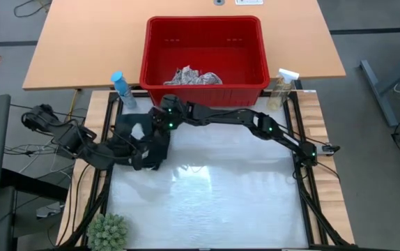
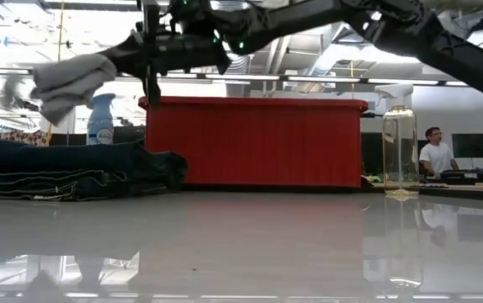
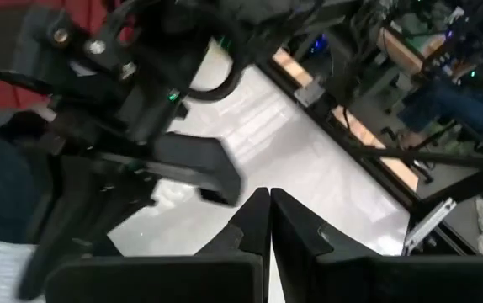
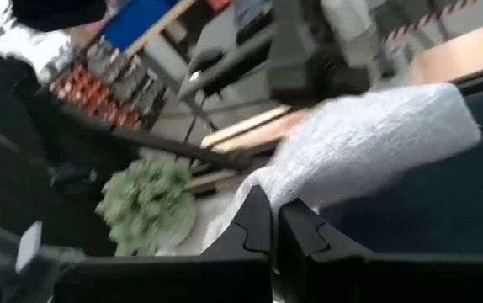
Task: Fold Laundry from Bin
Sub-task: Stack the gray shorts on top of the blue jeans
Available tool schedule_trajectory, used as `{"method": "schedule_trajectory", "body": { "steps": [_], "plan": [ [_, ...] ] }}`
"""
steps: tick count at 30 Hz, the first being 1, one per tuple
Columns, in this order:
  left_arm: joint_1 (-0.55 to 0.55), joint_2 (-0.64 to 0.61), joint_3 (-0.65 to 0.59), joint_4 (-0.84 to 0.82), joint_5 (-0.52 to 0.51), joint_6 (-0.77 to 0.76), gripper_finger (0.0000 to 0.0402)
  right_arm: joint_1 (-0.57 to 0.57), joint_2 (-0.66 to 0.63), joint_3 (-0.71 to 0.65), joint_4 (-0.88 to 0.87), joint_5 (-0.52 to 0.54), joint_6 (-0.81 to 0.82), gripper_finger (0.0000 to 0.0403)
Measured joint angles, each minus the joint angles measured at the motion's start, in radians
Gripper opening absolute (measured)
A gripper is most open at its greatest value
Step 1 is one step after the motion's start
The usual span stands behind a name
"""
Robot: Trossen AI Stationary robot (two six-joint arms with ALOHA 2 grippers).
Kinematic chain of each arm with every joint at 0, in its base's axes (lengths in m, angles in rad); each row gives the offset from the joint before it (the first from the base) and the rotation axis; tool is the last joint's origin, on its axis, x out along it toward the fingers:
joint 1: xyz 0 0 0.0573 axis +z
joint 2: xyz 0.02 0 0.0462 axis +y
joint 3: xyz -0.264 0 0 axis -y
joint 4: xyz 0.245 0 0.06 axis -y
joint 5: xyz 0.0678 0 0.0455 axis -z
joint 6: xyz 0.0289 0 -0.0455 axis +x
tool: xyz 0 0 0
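1. Nearest you: the glossy white tabletop is bare across its middle, with a small green potted plant at its near left corner.
2. Left end effector: fingers pressed together with nothing between them. It sits high at the left side, beside the trousers.
3. Right end effector: fingers all but closed. The right arm reaches across to the left side, and the small plain grey cloth hangs at that tip, lifted clear of the surface, so you can judge it pinched by an edge.
4. Beneath it, the dark navy long trousers lie in a flat stack at the left edge.
5. Farther back: the large red rectangular plastic bin, with the white leaf-print cloth crumpled inside, stands between a blue spray bottle and a clear spray bottle.
6. Risk: both arms crowd one spot, so you could knock them together or drag the trousers out of their stack. A thin edge pinch could let the grey cloth slip.
7. Hard to make out: the exact pinch point, which the wrist pictures blur; the bin's floor under the cloth. A person sits far behind.
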Motion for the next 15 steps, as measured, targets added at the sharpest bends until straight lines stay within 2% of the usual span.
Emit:
{"method": "schedule_trajectory", "body": {
  "steps": [9, 15],
  "plan": [
    [-0.001, -0.011, 0.0, -0.014, -0.031, 0.002, 0.0, -0.039, 0.073, 0.0, 0.288, 0.024, 0.226, 0.0023],
    [-0.001, -0.011, 0.0, -0.025, -0.049, 0.003, 0.0, -0.038, 0.072, 0.001, 0.356, 0.133, 0.178, 0.0023]
  ]
}}
